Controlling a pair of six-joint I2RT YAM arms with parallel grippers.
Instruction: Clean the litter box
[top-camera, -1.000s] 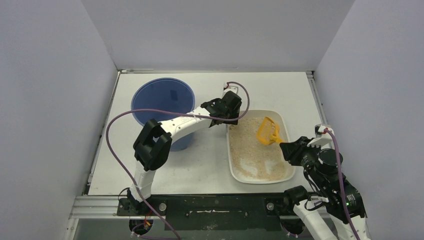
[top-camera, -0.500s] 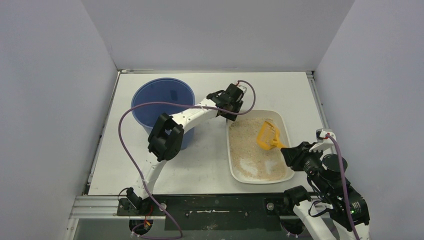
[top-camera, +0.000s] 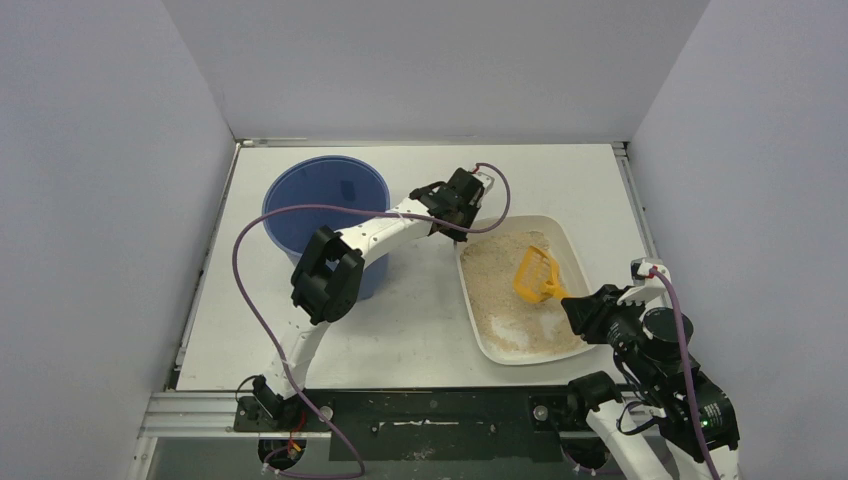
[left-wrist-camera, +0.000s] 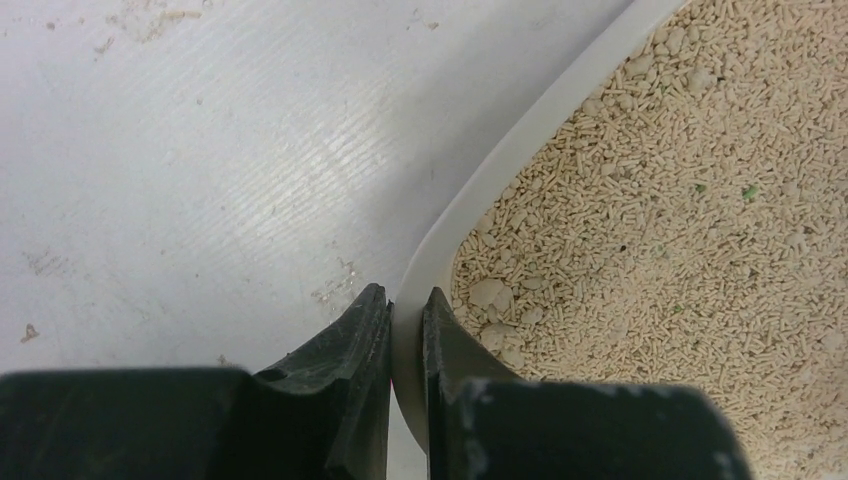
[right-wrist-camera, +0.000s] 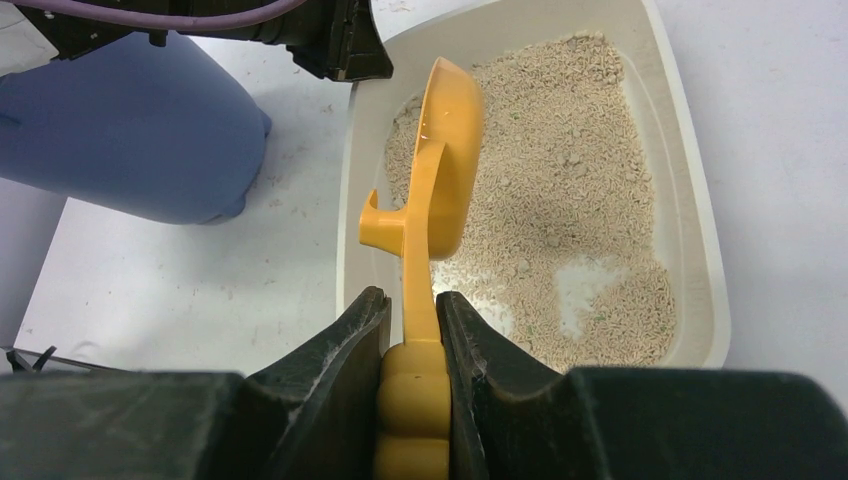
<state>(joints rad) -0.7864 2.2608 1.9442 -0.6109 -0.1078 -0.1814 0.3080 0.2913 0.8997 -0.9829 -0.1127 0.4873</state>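
Note:
The litter box (top-camera: 472, 305) is a cream tray of tan granules at the table's right, lying slightly askew. My left gripper (top-camera: 450, 228) is at its far left corner. In the left wrist view the left gripper (left-wrist-camera: 405, 298) is shut on the litter box rim (left-wrist-camera: 495, 170), one finger outside and one inside over the granules. My right gripper (top-camera: 575, 305) sits at the tray's near right, shut on the handle of an orange scoop (top-camera: 535, 275). From the right wrist, the right gripper (right-wrist-camera: 412, 298) holds the scoop (right-wrist-camera: 450, 170) on edge above the litter box (right-wrist-camera: 692, 200).
A tall blue bucket (top-camera: 325, 215) stands left of the tray, under the left arm; it also shows in the right wrist view as the bucket (right-wrist-camera: 130, 130). Scattered crumbs lie on the white table (left-wrist-camera: 200, 150). Grey walls close in on three sides.
The left gripper reached the tray's far left corner and closed on its rim. The tray has turned a little, its near end shifting right. The scoop drew slightly nearer.

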